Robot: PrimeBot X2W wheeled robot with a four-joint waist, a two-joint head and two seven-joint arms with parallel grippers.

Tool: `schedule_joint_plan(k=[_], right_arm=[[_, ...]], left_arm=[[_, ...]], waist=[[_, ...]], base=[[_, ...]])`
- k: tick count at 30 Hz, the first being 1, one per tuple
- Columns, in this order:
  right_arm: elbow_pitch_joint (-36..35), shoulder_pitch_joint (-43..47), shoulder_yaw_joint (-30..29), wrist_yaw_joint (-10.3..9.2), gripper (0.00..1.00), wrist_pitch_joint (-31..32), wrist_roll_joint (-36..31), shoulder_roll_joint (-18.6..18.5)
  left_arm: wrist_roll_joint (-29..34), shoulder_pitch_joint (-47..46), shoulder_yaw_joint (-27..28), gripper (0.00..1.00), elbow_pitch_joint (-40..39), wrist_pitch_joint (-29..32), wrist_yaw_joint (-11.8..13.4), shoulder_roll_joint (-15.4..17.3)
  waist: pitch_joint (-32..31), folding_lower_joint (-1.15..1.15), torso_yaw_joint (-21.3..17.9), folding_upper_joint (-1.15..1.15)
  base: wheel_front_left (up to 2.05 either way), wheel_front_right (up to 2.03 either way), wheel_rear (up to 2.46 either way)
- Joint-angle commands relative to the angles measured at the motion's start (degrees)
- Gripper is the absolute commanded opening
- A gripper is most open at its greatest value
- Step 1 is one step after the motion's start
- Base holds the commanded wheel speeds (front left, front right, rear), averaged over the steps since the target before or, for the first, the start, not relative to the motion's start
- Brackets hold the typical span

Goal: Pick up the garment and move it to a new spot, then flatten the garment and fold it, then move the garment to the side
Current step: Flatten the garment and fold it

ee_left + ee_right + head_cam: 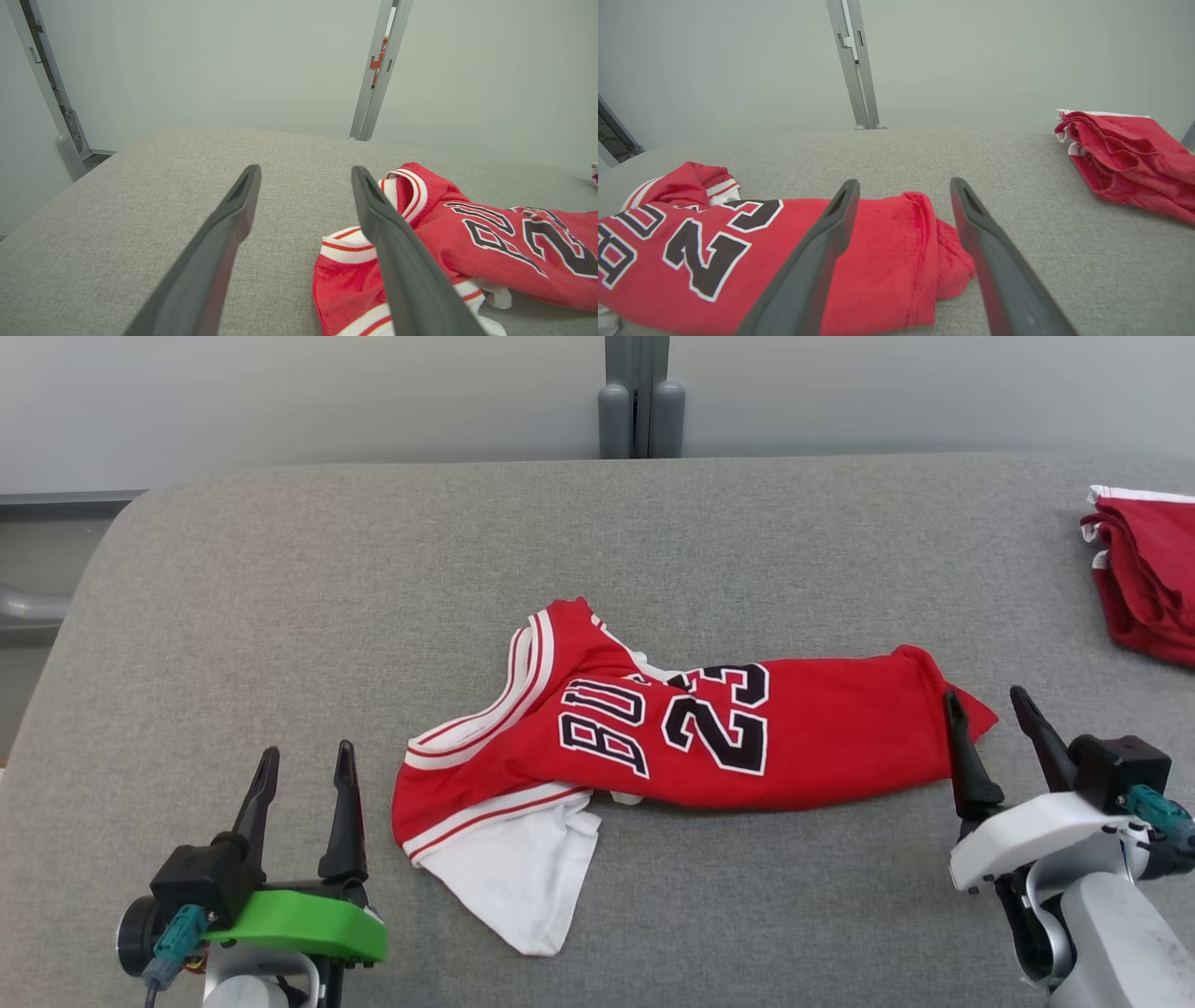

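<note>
Garment [709, 737] crumpled on the table [280, 569], both pincers wide and empty
Soft, light cloth, likely to sag; right pincer [983, 692] at the garment's hem corner, left pincer [308, 748] near its shoulder end. Hem corners and shoulders look the best holds.

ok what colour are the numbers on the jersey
Black with white outlines, on the red jersey; the head view shows it best.

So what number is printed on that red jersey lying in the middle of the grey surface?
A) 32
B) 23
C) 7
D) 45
B: the red jersey carries the black, white-edged digits 23 beside its lettering.
</note>
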Motion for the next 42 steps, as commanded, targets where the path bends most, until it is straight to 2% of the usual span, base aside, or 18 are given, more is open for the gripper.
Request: schedule_joint_plan(k=[1, 8, 16, 17, 18, 19, 24, 29, 33, 34, 35, 42], right_arm=[[0.48, 0.94, -0.34, -0.06, 1.0, -0.11, -0.38, 0.04], [3.93, 0.27, 0.74, -0.06, 1.0, 2.1, 0.0, 0.11], [13.98, -3.82, 3.19, -0.06, 1.0, 2.89, 1.6, 0.16], [15.66, -4.52, 3.58, -0.06, 0.88, 3.15, 1.99, 0.18], [17.05, -5.35, 4.16, -0.06, 0.33, 3.05, 2.37, 0.3], [18.09, -6.09, 4.78, -0.06, 0.0, 2.75, 2.76, 0.32], [19.38, -7.85, 6.91, -0.06, 0.0, 0.75, 4.28, -0.34], [14.29, -5.27, 7.64, -0.06, 0.0, -0.18, 4.93, -1.11], [5.7, -1.15, 5.89, -0.06, 0.0, -0.15, 5.45, -2.03], [-2.87, 3.59, 3.69, -0.06, 0.0, -0.14, 5.74, -3.08], [-5.43, 5.07, 3.09, -0.06, 0.0, -0.13, 5.55, -3.22], [-17.96, 10.74, -0.53, -0.06, 0.0, 3.8, 3.43, -3.35]], left_arm=[[0.27, -0.16, 0.29, 1.0, -0.16, 0.01, -0.13, 0.09], [0.13, -0.6, -0.11, 1.0, -0.24, 0.01, -0.19, 0.09], [0.04, -1.51, -0.72, 1.0, -0.26, 0.01, -0.22, 0.08], [0.03, -1.74, -0.74, 1.0, -0.21, 0.01, -0.23, 0.09], [0.03, -1.86, -0.74, 1.0, -0.2, 0.01, -0.25, 0.09], [0.03, -1.9, -0.75, 1.0, -0.21, 0.01, -0.26, 0.08], [0.07, -1.61, 0.07, 1.0, 0.04, 0.01, -0.28, 0.08], [-0.32, -0.35, 0.29, 1.0, 0.09, 0.01, 0.07, 0.09], [-0.47, 0.34, 0.34, 1.0, -0.06, 0.01, 0.22, 0.09], [-0.5, 0.96, 0.36, 1.0, -0.21, 0.01, 0.38, 0.1], [-0.5, 1.19, 0.45, 1.0, -0.27, 0.01, 0.38, 0.1], [-0.69, 1.7, 0.27, 1.0, -0.75, 0.01, 0.5, 0.1]], waist=[[-0.06, 0.0, -0.19, 0.0], [0.35, 0.0, -0.11, 0.0], [2.02, 0.0, 1.27, 0.0], [2.25, 0.0, 1.51, 0.0], [2.42, 0.0, 1.65, 0.0], [2.55, 0.0, 1.78, 0.0], [2.54, 0.0, 1.29, 0.0], [1.31, 0.0, -0.45, 0.0], [0.36, 0.0, -1.96, 0.0], [-0.28, 0.0, -2.98, 0.0], [-0.44, 0.0, -3.22, 0.0], [-0.54, 0.0, -3.75, 0.0]], base=[[0.0, 0.0, 0.0], [0.0, 0.0, 0.0], [0.0, 0.0, 0.0], [0.0, 0.0, 0.0], [0.0, 0.0, 0.0], [0.0, 0.0, 0.0], [0.0, 0.0, 0.0], [0.0, 0.0, 0.0], [0.0, 0.0, 0.0], [0.0, 0.0, 0.0], [0.0, 0.0, 0.0], [0.0, 0.0, 0.0]])
